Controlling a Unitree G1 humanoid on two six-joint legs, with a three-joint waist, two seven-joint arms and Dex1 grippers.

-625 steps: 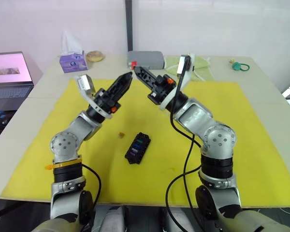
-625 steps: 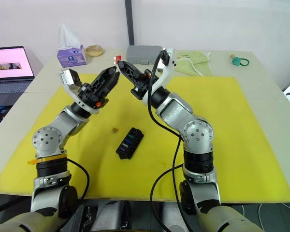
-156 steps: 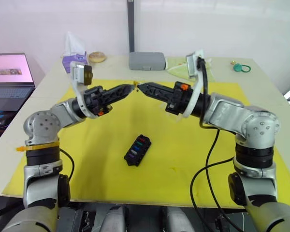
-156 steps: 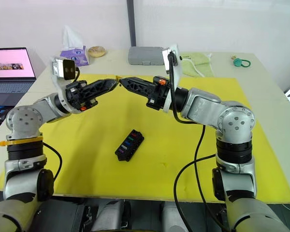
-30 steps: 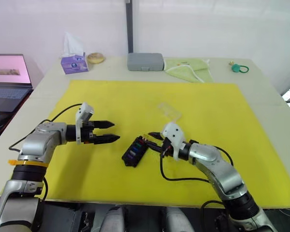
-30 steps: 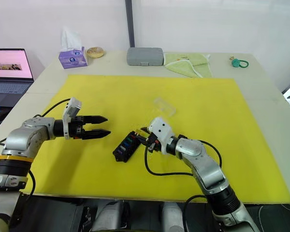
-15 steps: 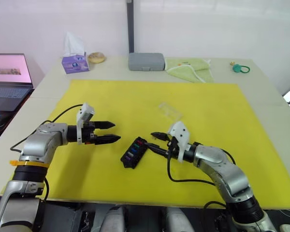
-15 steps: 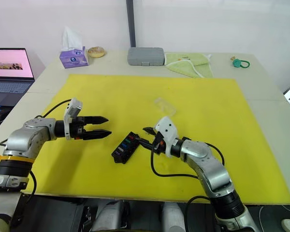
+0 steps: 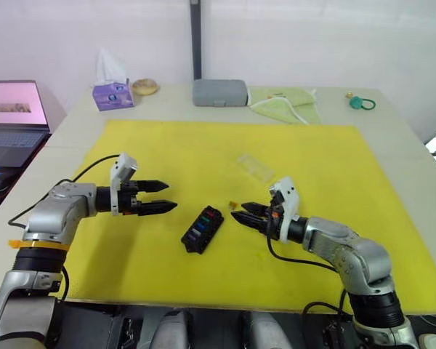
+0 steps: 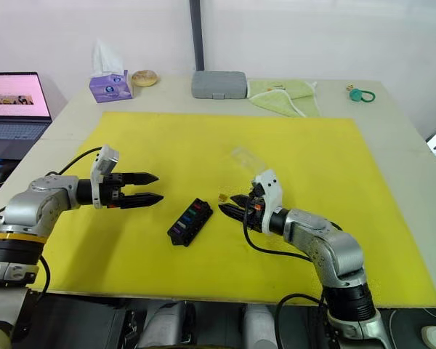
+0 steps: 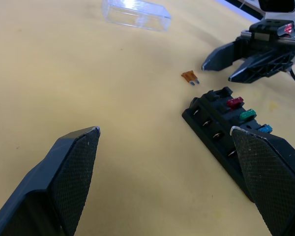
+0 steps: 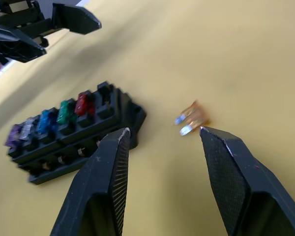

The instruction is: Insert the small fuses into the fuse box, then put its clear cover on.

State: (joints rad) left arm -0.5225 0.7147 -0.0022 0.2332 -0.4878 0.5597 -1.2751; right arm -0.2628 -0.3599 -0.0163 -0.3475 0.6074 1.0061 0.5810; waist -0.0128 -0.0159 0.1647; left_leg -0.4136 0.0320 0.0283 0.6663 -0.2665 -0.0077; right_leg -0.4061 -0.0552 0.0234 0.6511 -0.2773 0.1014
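Observation:
The black fuse box [image 9: 202, 229] lies on the yellow mat [image 9: 334, 167] with red, green, teal, grey and purple fuses [image 12: 64, 114] standing in one row of slots. An orange fuse [image 12: 191, 118] lies loose on the mat just past the box's end. My right gripper [image 9: 238, 212] is open, low over the mat, its fingertips right of the box and close to the orange fuse. To the left of the box my left gripper [image 9: 173, 196] hovers open and empty. The clear cover [image 9: 256, 166] rests on the mat farther back.
A grey case [image 9: 219, 92], a green cloth [image 9: 285, 102], a tissue box [image 9: 112, 94] and a teal ring [image 9: 362, 103] sit along the table's far edge. A laptop [image 9: 13, 109] stands off the table's left side.
My right gripper has come down toward the fuse box. An orange fuse now lies on the mat beside the box. The left gripper has come down and opened.

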